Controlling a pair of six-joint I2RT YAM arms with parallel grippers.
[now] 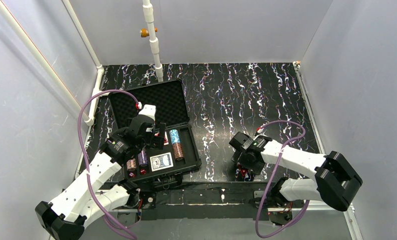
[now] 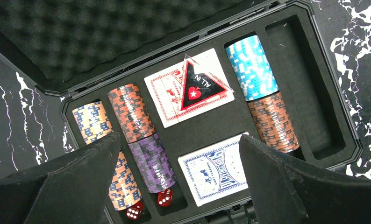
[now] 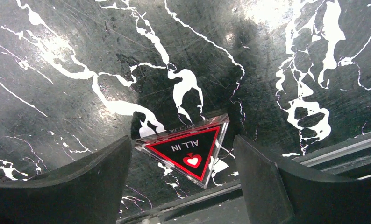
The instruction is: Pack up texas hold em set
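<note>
- The loose "ALL IN" triangle [image 3: 186, 151] lies on the black marbled tabletop [image 3: 81, 56], close to its near edge and apart from the case [image 1: 195, 152]. It is the only piece I can see outside the set, so I judge it to be the piece now being packed.
- The right end effector [image 3: 181, 140] hangs low over it with a finger on either side. The jaws are apart, neither pad touches the plastic, and nothing is held. Straddling it this way looks like the set-up for a pinch across its edges, since a thin flat plate offers little else to grip.
- One edge of the triangle catches the light. I cannot tell whether it lies fully flat.
- Inside the case, the slotted tray [image 2: 211, 128] holds chip stacks on edge in their grooves, a blue chip stack [image 2: 251, 67] among them, so they cannot roll.
- A red card deck [image 2: 167, 100] sits in its recess with a second triangle [image 2: 200, 88] resting on top. A blue card deck [image 2: 216, 170] fills the next recess, and two red dice [image 2: 165, 198] sit at the groove ends.
- The long slot [image 2: 310, 84] on the tray's right side is empty.
- The left end effector [image 2: 180, 136] hovers above the tray with its jaws wide and nothing in them. It is probably kept there to be out of the other arm's way.
- The foam-lined lid [image 2: 104, 32] lies open behind the tray.
</note>
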